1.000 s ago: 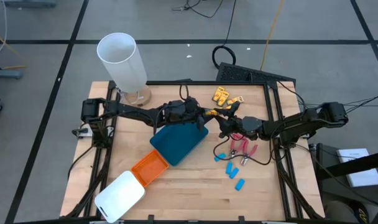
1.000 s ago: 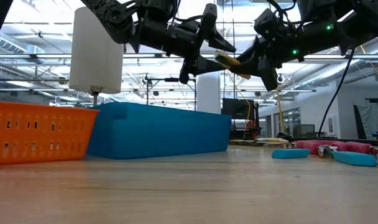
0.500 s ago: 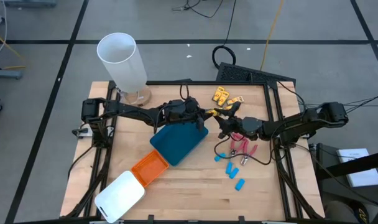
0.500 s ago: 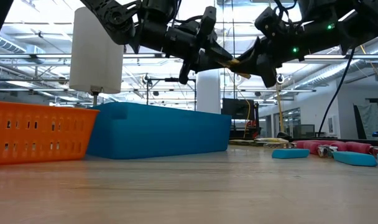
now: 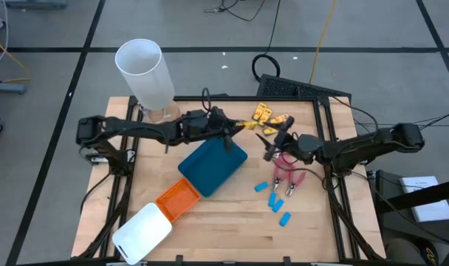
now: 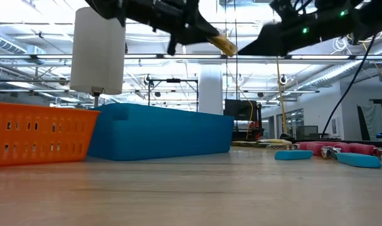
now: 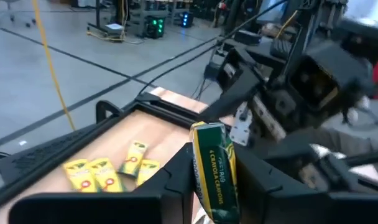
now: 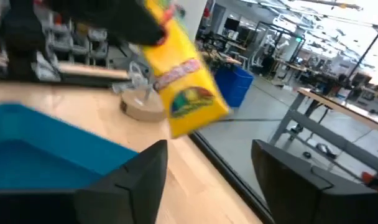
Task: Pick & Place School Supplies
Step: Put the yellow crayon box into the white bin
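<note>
**Q:** What does the left claw (image 7: 209, 186) hold, and why so high?

**A:** Its fingers are closed on one yellow crayon box (image 7: 212, 168), clamped by one end so the rest sticks out beyond the fingertips. The box hangs well above the table (image 5: 232, 214), which would let it pass over the wall of the teal tray (image 5: 212, 166) lying just below and beside the claw.

**Q:** And the right claw (image 5: 272, 142)?

**A:** It sits a little beyond the box with its fingers (image 8: 139, 174) spread apart and nothing between them. The box shows just ahead of them, clear of both, so it appears to belong to the left claw alone.

**Q:** Where are the remaining supplies?

**A:** More yellow boxes (image 5: 264, 113) lie on the table past the left claw's tip. The pink-handled pliers (image 5: 289, 178) and the light-blue pieces (image 5: 275, 199) lie under and beside the right claw, none of them gripped.

**Q:** What is the likely step?

**A:** Probably carrying the box to a tray; the orange tray (image 5: 178, 199) and white tray (image 5: 142, 233) wait farther off.
</note>
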Available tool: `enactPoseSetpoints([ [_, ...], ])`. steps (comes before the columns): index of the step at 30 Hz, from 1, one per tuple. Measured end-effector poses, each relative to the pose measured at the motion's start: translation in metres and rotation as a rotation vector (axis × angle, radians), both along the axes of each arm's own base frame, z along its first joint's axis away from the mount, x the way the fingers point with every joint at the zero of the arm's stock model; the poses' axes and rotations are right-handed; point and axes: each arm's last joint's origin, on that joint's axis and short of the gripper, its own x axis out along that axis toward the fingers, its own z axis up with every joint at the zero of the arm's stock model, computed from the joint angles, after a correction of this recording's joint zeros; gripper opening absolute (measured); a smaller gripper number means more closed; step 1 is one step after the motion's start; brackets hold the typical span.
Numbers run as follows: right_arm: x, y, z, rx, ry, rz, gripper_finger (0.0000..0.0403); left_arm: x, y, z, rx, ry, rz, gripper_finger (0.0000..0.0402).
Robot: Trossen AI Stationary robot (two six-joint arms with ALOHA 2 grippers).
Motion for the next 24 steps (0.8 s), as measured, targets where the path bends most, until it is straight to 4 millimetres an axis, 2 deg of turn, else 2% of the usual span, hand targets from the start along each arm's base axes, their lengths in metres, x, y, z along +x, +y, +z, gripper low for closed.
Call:
enactPoseSetpoints([
  [6, -0.012, 0.000, 0.006, 0.026, 0.019, 0.000, 0.0261, -0.020, -0.018, 0.016, 0.049, 0.090, -0.048, 0.0083],
  [10, -0.017, 0.000, 0.007, 0.040, 0.027, 0.000, 0.0264, -0.032, -0.041, 0.017, 0.062, 0.197, -0.102, 0.0076],
  [14, -0.019, 0.000, 0.008, 0.045, 0.031, 0.000, 0.0261, -0.047, -0.070, 0.013, 0.070, 0.333, -0.167, 0.0073],
  [19, -0.019, 0.000, 0.007, 0.045, 0.039, 0.000, 0.0257, -0.076, -0.115, 0.004, 0.114, 0.536, -0.230, 0.0080],
  [24, -0.019, 0.000, 0.007, 0.045, 0.035, 0.001, 0.0258, -0.104, -0.152, 0.000, 0.017, 0.632, -0.233, 0.0074],
])
